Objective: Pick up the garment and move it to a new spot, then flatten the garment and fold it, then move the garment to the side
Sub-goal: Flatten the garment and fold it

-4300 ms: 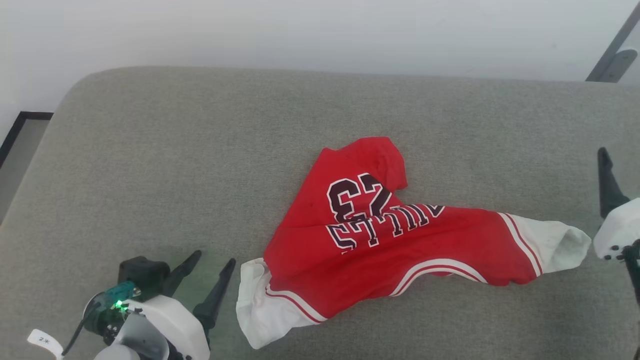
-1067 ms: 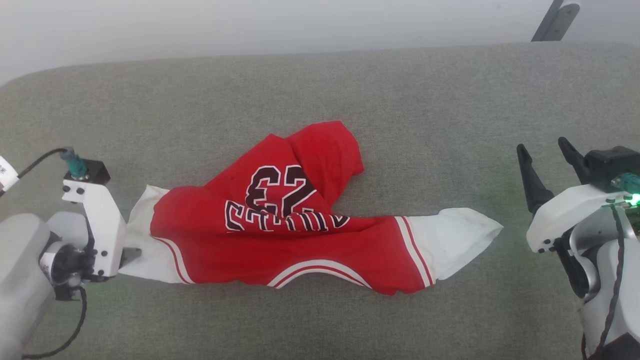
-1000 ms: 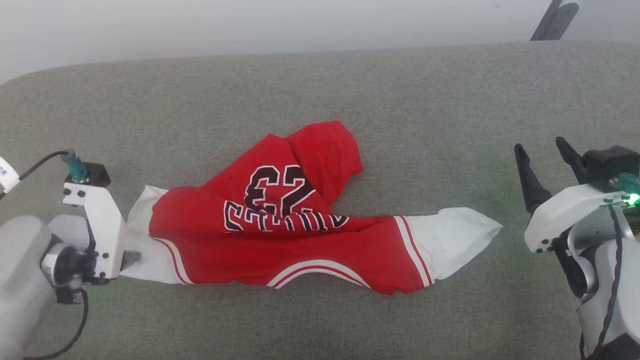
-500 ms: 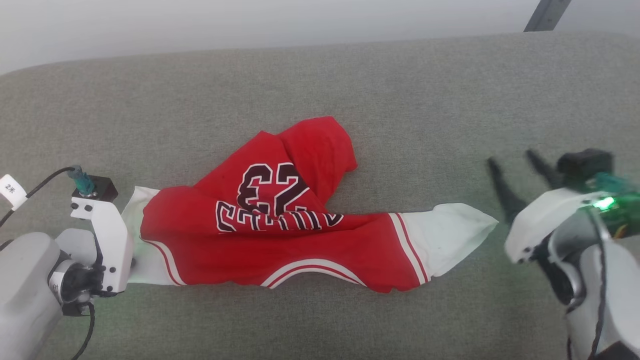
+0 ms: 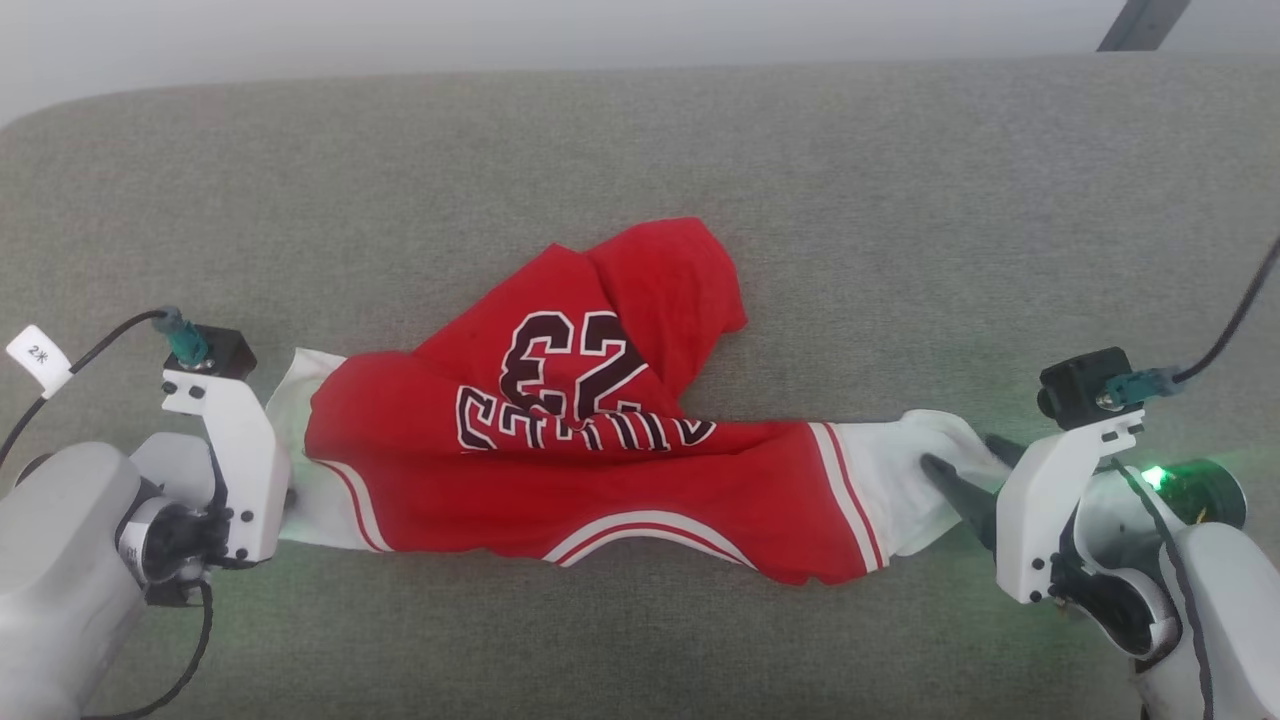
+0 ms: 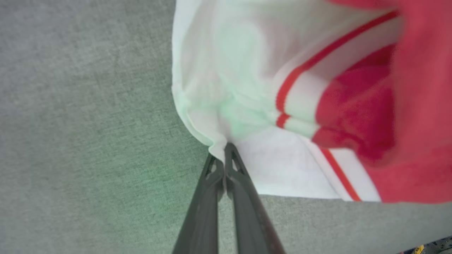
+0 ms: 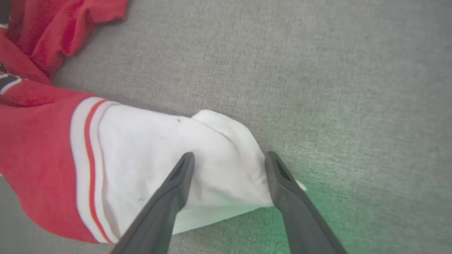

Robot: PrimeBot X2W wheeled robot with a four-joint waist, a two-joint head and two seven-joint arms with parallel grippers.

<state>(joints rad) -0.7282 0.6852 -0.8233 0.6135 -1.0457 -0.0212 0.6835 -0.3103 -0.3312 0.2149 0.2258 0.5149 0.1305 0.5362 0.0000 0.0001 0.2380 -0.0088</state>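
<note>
left tool (image 6: 224, 156) clenched on the edge of one white sleeve (image 6: 212, 70) | right tool (image 7: 229, 157) released, fingers spread astride the bunched end of the other white sleeve (image 7: 159, 141) | garment (image 5: 560, 480) lies crumpled between both tools, number 23 facing up, on the grey fabric surface (image 5: 850, 200)

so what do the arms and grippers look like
The left gripper and right gripper each have two long dark fingers, a white bracket, and a black camera with teal plug and black cable. Left cable has a white tag; right side has a green light.
</note>
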